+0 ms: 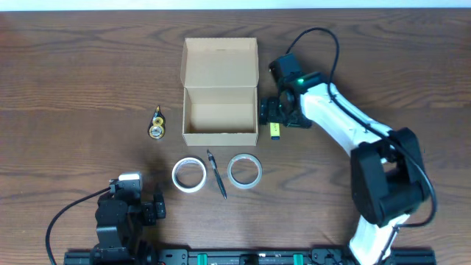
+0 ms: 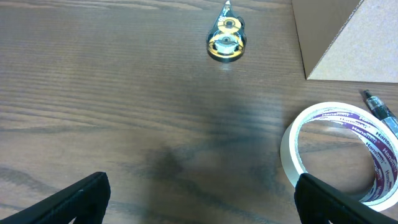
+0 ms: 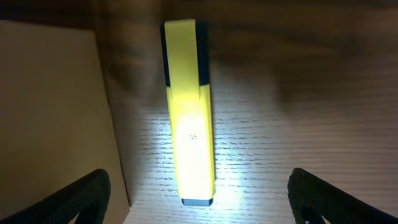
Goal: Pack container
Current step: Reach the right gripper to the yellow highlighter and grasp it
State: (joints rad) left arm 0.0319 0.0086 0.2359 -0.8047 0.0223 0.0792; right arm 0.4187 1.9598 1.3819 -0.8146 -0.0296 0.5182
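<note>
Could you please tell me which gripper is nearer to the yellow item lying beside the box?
The right. The right gripper hangs directly over the yellow item, open fingers either side; the left gripper sits far off at the table's near edge.

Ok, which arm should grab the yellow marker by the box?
Right. The right tool hangs open over the yellow marker beside the box; the left tool is far off, near a tape roll.

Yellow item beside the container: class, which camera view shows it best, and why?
Right wrist: the yellow item fills the frame, brightly lit, full length visible beside the container wall. Overhead shows only a small yellow sliver right of the container. Left wrist does not show it.
</note>
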